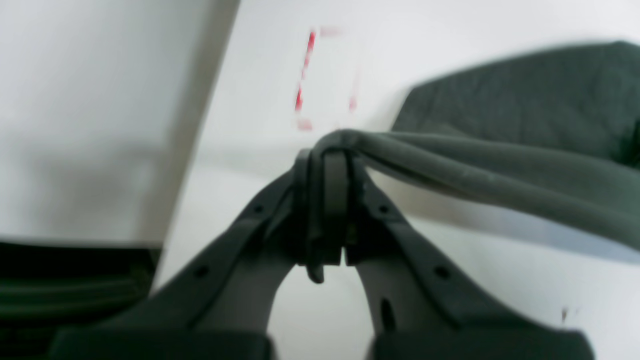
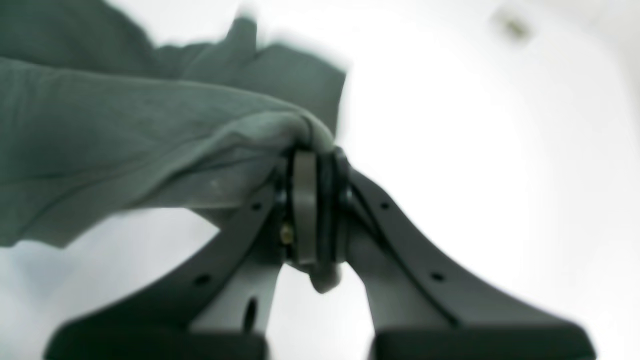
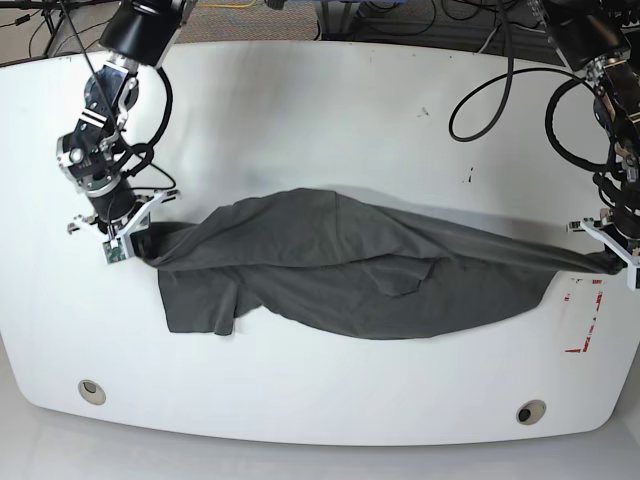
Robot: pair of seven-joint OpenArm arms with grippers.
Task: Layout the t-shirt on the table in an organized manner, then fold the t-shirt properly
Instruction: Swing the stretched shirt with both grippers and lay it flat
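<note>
T-shirt point(image 3: 350, 270): dark charcoal grey, stretched long across the middle of the table point(image 3: 300, 120) between the two grippers; rumpled, with overlapping folds near the centre and one short sleeve point(image 3: 200, 305) lying flat toward the front-left part of the desk.
T-shirt ends: one end drawn to a narrow bunch near the right edge, the other gathered near the left edge; both ends lifted slightly, the middle resting on the tabletop.
Left gripper point(image 1: 332, 150): near the right edge of the desk, fingers point(image 1: 335, 190) pressed together on a bunched fold of cloth, which runs off taut toward the shirt's body.
Right gripper point(image 2: 312, 155): near the left edge of the desk, fingers point(image 2: 304, 200) clamped tight on a wad of the fabric, cloth draping away from the tips.
Red-outlined rectangle point(image 3: 585, 315): on the tabletop close to the right edge, just in front of the left gripper's held end; blurred in the left wrist view.
Grommet holes: one point(image 3: 91, 390) near the front-left corner, one point(image 3: 530, 411) near the front-right corner, both apart from the shirt.
Table surface: glossy white, curved edges, small dark specks toward the back right.
Cables point(image 3: 490, 90): black, looping above the back right of the desk beside the arm.
</note>
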